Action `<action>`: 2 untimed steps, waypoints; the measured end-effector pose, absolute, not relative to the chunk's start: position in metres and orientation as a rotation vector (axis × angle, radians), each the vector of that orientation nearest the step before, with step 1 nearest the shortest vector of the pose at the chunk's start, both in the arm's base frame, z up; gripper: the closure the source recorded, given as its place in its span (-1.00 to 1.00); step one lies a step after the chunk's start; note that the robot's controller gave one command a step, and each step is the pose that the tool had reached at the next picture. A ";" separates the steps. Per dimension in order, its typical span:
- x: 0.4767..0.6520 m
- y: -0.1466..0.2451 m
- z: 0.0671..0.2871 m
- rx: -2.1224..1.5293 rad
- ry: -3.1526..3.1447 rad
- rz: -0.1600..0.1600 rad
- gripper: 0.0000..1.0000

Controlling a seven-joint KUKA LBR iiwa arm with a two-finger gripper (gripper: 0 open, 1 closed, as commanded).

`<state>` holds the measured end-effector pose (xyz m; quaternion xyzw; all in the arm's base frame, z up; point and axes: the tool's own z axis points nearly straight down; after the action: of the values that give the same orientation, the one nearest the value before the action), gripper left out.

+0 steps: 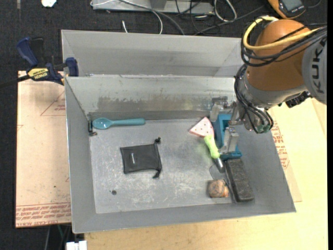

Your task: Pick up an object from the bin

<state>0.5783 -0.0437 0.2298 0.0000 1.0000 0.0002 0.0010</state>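
My gripper [230, 137] hangs low over the right part of the bin, under the arm's orange cover. Right beside it, on its left, a teal plastic piece [223, 125] stands upright; I cannot tell whether the gripper touches it. A bright green handle [212, 146] lies slanted just left of the gripper. A pink wedge shaped like a watermelon slice [202, 128] sits at the handle's upper end. Just in front of the gripper lies a dark grey oblong block [239, 178], with a small brownish lump [218, 188] at its left.
A black flat pouch [140, 159] lies in the middle of the bin floor. A teal spoon [117, 122] rests along the back wall at the left. The bin's right wall rises close beside the gripper.
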 end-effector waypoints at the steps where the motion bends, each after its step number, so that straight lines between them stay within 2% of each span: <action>1: 0.584 -0.088 0.144 0.126 3.133 0.003 -1.00; 2: 0.582 -0.100 0.095 0.174 3.137 0.004 -1.00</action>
<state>0.5821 -0.1002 0.0951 0.0553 0.9985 0.0014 0.0000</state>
